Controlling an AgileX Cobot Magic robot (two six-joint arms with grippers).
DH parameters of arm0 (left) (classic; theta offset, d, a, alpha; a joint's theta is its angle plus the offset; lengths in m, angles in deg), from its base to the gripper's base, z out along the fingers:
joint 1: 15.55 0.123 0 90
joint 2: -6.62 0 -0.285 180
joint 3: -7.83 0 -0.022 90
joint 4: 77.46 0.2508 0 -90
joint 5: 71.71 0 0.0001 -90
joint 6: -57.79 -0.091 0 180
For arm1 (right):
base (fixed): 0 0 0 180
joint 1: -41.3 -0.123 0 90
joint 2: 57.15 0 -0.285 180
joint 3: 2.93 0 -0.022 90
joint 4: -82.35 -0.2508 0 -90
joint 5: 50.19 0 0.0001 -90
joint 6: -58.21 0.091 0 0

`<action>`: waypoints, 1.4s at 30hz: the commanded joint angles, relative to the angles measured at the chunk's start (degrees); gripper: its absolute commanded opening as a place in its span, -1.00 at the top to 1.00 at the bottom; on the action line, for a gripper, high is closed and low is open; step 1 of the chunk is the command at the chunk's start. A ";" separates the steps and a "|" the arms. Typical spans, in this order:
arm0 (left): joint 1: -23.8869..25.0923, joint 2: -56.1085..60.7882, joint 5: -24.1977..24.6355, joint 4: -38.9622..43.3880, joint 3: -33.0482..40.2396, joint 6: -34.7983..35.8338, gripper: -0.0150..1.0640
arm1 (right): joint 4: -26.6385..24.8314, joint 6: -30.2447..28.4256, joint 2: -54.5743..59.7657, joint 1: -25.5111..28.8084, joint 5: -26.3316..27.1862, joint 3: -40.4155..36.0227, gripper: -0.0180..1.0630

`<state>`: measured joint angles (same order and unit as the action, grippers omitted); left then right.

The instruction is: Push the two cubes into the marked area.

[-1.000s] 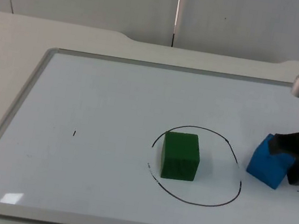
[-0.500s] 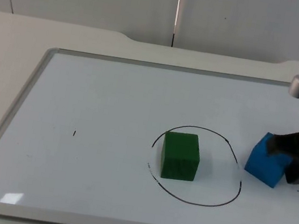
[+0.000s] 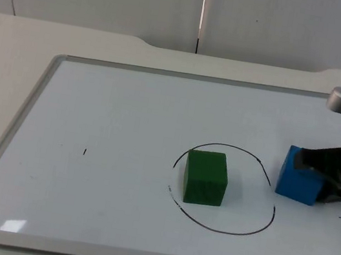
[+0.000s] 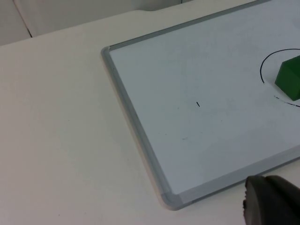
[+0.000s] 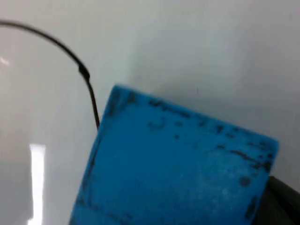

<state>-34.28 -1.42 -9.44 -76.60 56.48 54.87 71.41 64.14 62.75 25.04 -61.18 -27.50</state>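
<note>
Leftward since the earlier frames went the blue cube (image 3: 299, 182), now just outside the drawn circle (image 3: 257, 226) on the whiteboard (image 3: 121, 106). Behind it, the right gripper (image 3: 333, 173) pressed against the cube's right side; whether its fingers were apart I cannot tell. Inside the circle sat the green cube (image 3: 205, 177). At the board's corner the left gripper (image 4: 272, 206) waited.

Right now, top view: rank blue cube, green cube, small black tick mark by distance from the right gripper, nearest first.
1. blue cube: touching the right gripper, at the drawn circle's right edge.
2. green cube: inside the circle, mid-board.
3. small black tick mark: on the whiteboard's left part, farthest.
</note>
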 commanded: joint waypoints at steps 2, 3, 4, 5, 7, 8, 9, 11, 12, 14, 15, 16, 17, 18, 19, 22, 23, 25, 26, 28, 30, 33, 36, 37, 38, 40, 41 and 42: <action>0.07 0.25 -0.63 0.25 0.28 0.24 0.98 | 0.13 1.13 0.87 -0.30 2.63 -0.16 0.96; 0.07 0.25 -0.63 0.25 0.28 0.24 0.98 | 0.13 1.49 0.87 -0.30 3.32 -0.16 0.96; 0.07 0.25 -0.63 0.25 0.28 0.24 0.98 | 0.13 1.49 0.87 -0.30 3.80 -0.16 0.96; 0.07 0.25 -0.63 0.25 0.28 0.24 0.98 | 0.13 1.49 0.87 -0.30 4.44 -0.16 0.96; 0.07 0.25 -0.63 0.25 0.28 0.24 0.98 | 0.13 1.49 0.87 -0.30 5.22 -0.16 0.96; 0.07 0.25 -0.63 0.25 0.28 0.24 0.98 | 0.13 1.49 0.87 -0.30 6.48 -0.16 0.96; 0.07 0.25 -0.63 0.25 0.28 0.24 0.98 | 0.13 1.49 0.87 -0.30 6.76 -0.16 0.96; 0.07 0.25 -0.63 0.25 0.28 0.24 0.98 | 0.13 1.49 0.87 -0.40 8.07 -0.16 0.96; 0.07 0.25 -0.63 0.25 0.28 0.24 0.98 | 0.13 1.49 0.87 -0.69 8.34 -0.16 0.96; 0.07 0.25 -0.63 0.25 0.28 0.24 0.98 | 0.24 1.49 0.87 -1.13 9.26 -0.16 0.96; 0.07 0.25 -0.63 0.25 0.28 0.24 0.98 | 0.24 1.33 0.87 -1.56 9.75 -0.16 0.96; 0.07 0.25 -0.63 0.25 0.28 0.24 0.98 | 0.24 1.33 0.87 -2.13 10.16 -0.16 0.96; 0.07 0.25 -0.63 0.25 0.28 0.24 0.98 | 0.24 1.33 0.87 -2.13 10.16 -0.16 0.96; 0.07 0.25 -0.63 0.25 0.28 0.24 0.98 | 0.24 1.21 0.87 -2.53 10.58 -0.16 0.96; 0.07 0.25 -0.63 0.25 0.28 0.24 0.98 | 0.24 1.11 0.87 -3.19 10.99 -0.16 0.96; 0.07 0.25 -0.63 0.25 0.28 0.24 0.98 | 0.24 1.11 0.87 -4.60 11.69 -0.16 0.96; 0.07 0.25 -0.63 0.25 0.28 0.24 0.98 | 0.24 1.11 0.87 -4.60 11.69 -0.16 0.96; 0.07 0.25 -0.63 0.25 0.28 0.24 0.98 | 0.24 1.11 0.87 -4.95 11.93 -0.16 0.96; 0.07 0.25 -0.63 0.25 0.28 0.24 0.98 | 0.24 1.11 0.87 -4.95 11.93 -0.16 0.96; 0.07 0.25 -0.63 0.25 0.28 0.24 0.98 | 0.24 1.11 0.87 -4.95 12.06 -0.16 0.96; 0.07 0.25 -0.63 0.25 0.28 0.24 0.98 | 0.24 1.11 0.87 -4.95 12.52 -0.16 0.96; 0.07 0.25 -0.63 0.25 0.28 0.24 0.98 | 0.24 1.11 0.87 -4.95 13.64 -0.16 0.96; 0.07 0.25 -0.63 0.25 0.28 0.24 0.98 | 0.24 1.11 0.87 -4.95 15.79 -0.16 0.96; 0.07 0.25 -0.63 0.25 0.28 0.24 0.98 | 0.24 1.11 0.87 -4.95 16.36 -0.16 0.96; 0.07 0.25 -0.63 0.25 0.28 0.24 0.98 | 0.24 1.11 0.87 -4.95 16.86 -0.16 0.96; 0.07 0.25 -0.63 0.25 0.28 0.24 0.98 | 0.24 1.11 0.87 -4.95 17.26 -0.16 0.96; 0.07 0.25 -0.63 0.25 0.28 0.24 0.98 | 0.24 1.11 0.87 -4.95 17.78 -0.16 0.96; 0.07 0.25 -0.63 0.25 0.28 0.24 0.98 | 0.24 1.11 0.87 -4.95 18.07 -0.16 0.96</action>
<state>-34.28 -1.42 -9.44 -76.60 56.48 54.87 71.41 65.72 63.58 20.45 -44.48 -27.50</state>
